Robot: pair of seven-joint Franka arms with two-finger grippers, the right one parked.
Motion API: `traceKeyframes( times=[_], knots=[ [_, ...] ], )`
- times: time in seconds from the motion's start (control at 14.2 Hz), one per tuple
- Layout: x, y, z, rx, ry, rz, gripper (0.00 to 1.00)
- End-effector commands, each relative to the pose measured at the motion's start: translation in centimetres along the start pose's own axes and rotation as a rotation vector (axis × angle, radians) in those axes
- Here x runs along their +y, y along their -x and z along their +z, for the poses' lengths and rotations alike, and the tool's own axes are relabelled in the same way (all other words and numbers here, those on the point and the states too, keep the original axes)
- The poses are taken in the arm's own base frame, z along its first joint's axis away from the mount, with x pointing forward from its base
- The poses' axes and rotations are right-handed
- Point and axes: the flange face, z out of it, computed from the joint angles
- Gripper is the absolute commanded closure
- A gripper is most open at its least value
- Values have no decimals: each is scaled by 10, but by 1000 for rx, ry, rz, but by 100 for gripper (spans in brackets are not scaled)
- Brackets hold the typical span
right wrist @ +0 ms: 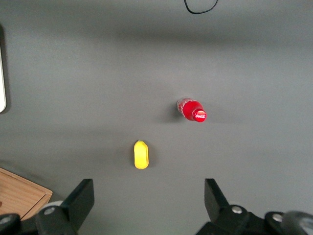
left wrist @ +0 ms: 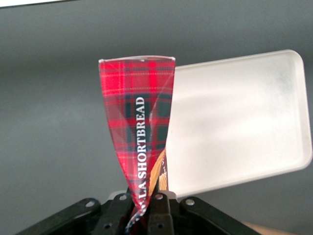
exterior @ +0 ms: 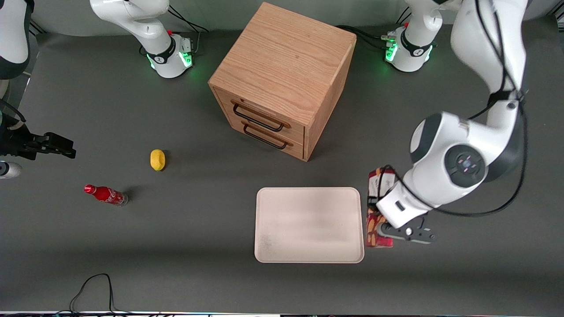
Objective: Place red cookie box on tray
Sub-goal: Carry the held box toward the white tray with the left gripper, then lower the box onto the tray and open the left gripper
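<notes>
Gripper (left wrist: 145,201) fingers are clamped on the box (left wrist: 138,128), held beside the tray's (exterior: 308,223) edge toward the working arm's end. Dark grey matting (exterior: 185,246) is spread under a wooden cabinet (exterior: 284,72) with 2 drawers.

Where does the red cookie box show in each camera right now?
Front view: red cookie box beside the tray, toward the working arm's end, under the end effector.
Left wrist view: box clamped in the end effector, overlapping the tray.
Right wrist view: not in it.
Shared landmark: the tray.
</notes>
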Motion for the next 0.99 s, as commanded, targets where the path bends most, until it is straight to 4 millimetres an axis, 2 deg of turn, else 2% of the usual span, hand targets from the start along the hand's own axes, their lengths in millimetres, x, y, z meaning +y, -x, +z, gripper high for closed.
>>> traceKeyframes(
  times=[0.0,0.21,0.42,0.85,0.92],
  knots=[
    [4,-2,37,49,8,-34,100],
    [20,2,86,54,-16,-108,100],
    [21,8,121,37,-69,-175,100],
    [25,14,152,52,-66,-196,100],
    [24,15,154,50,-68,-215,83]
  ],
)
